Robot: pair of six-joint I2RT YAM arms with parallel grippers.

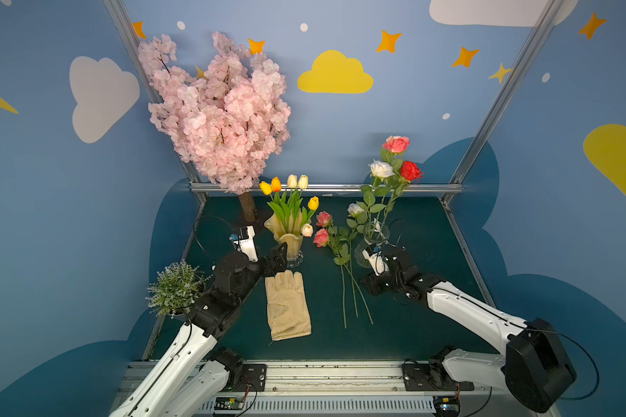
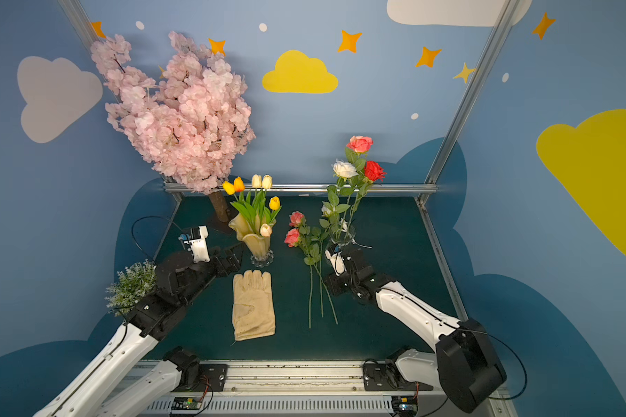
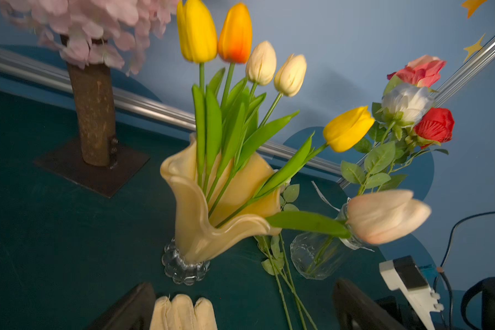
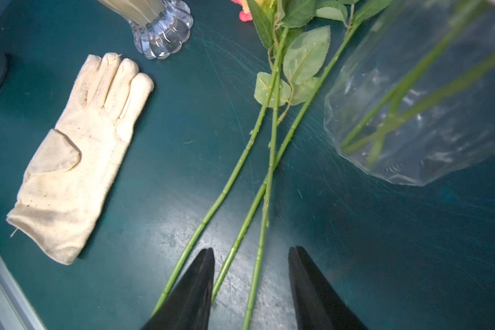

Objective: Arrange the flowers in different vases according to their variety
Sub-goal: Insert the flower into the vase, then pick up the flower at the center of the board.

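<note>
The amber vase [image 1: 289, 241] [image 3: 200, 223] with the wavy rim holds several tulips [image 1: 292, 181]. My left gripper [image 1: 277, 258] [image 3: 243, 307] hangs open just in front of its glass foot, with nothing between the fingers. To the right, the clear glass vase [image 1: 375, 235] [image 4: 412, 128] holds three upright roses [image 1: 396, 144]. Three more roses [image 1: 321, 237] lie on the table between the vases, stems [image 4: 269, 160] pointing to the front. My right gripper [image 4: 251, 251] [image 1: 366, 283] is low over those stems, open, with two stems between its fingers and a third outside.
A cream glove [image 1: 288, 307] lies flat in front of the amber vase. A pink blossom tree [image 1: 217, 108] stands on a dark base at the back left. A small potted grey-green plant [image 1: 176, 289] sits at the left edge beside my left arm.
</note>
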